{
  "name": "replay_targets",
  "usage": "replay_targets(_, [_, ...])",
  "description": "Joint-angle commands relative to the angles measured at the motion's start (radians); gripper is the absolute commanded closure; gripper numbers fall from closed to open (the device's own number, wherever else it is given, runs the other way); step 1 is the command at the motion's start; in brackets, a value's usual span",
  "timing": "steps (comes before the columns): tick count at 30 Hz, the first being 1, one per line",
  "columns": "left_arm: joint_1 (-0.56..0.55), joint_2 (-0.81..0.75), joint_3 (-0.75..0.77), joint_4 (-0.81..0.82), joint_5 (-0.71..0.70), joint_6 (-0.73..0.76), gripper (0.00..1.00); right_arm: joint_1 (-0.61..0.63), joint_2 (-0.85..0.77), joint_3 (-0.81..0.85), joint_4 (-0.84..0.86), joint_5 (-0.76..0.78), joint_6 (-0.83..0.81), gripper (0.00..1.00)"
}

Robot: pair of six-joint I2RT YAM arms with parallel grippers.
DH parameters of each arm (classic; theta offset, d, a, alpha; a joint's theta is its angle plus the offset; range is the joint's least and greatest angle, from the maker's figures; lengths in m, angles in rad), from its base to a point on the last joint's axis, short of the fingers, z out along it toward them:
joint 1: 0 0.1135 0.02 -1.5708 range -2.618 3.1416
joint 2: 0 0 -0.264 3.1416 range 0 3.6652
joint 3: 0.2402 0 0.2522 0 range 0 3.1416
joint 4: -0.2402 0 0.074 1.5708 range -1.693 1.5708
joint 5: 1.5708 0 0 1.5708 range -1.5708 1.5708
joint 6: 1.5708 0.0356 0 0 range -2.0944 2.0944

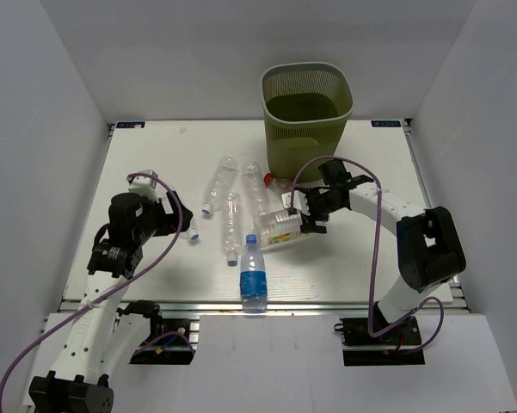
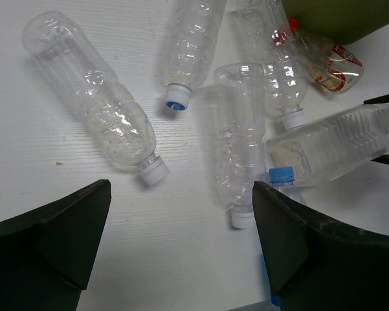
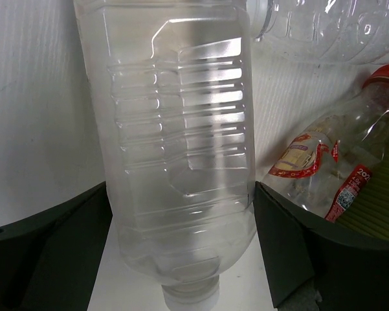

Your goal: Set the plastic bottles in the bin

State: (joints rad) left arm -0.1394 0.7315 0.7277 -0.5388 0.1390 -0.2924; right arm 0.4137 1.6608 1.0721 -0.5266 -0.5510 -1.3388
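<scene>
**Top view.** A white table (image 1: pixel 155 163) is boxed in by plain pale grey walls (image 1: pixel 60 77) on its left, far and right sides. A metal rail (image 1: pixel 327 303) runs along its near edge. The olive-green bin (image 1: pixel 308 142) with mesh sides stands upright at the far edge, right of centre.

The plastic bottles (image 1: pixel 231 225) lie scattered on the table in front of the bin:
- The blue-labelled bottle (image 1: pixel 254 274) is nearest the rail.
- The wide bottle (image 1: pixel 280 229) is just beyond it.
- The red-capped bottle (image 1: pixel 273 181) lies at the foot of the bin.

The left gripper (image 1: pixel 179 215) hangs over the left side of the cluster, its jaws wide apart. The right gripper (image 1: pixel 304 222) is at the right end of the wide bottle.

**Left wrist view.** The tabletop shows a fine straight grain and one small brown speck (image 2: pixel 59 163). The two dark fingers (image 2: pixel 52 240) stand far apart above bare table. Clear bottles lie beyond them, one with a white cap and one with a blue-ended white cap. A corner of the bin shows at the top right, with the red-capped bottle beside it.

**Right wrist view.** The wide bottle fills the middle, its neck at the bottom of the picture. The jaws straddle it, one finger close against each side. I cannot tell whether they are pressing it yet. The finely lined white table shows on the left. On the right, the red-capped bottle lies against the green wall of the bin.
</scene>
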Motion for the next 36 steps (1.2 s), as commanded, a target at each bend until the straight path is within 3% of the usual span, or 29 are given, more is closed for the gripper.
replay_targets(1, [0.003, -0.003, -0.002, 0.013, 0.011, 0.009, 0.0, -0.001, 0.048, -0.102, -0.199, 0.16, -0.032, 0.63])
replay_targets(3, [0.003, -0.003, -0.002, 0.013, 0.011, 0.009, 0.0, 0.003, -0.005, -0.119, -0.207, 0.166, -0.04, 0.76])
replay_targets(6, [0.003, -0.003, -0.002, 0.013, 0.011, 0.009, 0.0, -0.001, -0.094, -0.139, -0.259, 0.157, -0.049, 0.86])
replay_targets(12, [0.003, -0.003, -0.002, 0.013, 0.011, 0.009, 0.0, -0.003, -0.298, -0.143, -0.282, 0.103, -0.011, 0.97])
replay_targets(20, [0.003, -0.014, -0.011, 0.031, 0.03, 0.009, 0.0, -0.001, -0.484, -0.055, -0.251, 0.034, 0.148, 0.99])
replay_targets(29, [0.003, 0.006, -0.011, 0.031, 0.03, 0.009, 0.0, -0.003, -0.576, 0.06, -0.199, 0.023, 0.28, 0.99])
replay_targets(36, [0.003, 0.016, -0.011, 0.031, 0.03, 0.009, 0.0, 0.004, -0.572, 0.332, -0.107, 0.032, 0.453, 1.0])
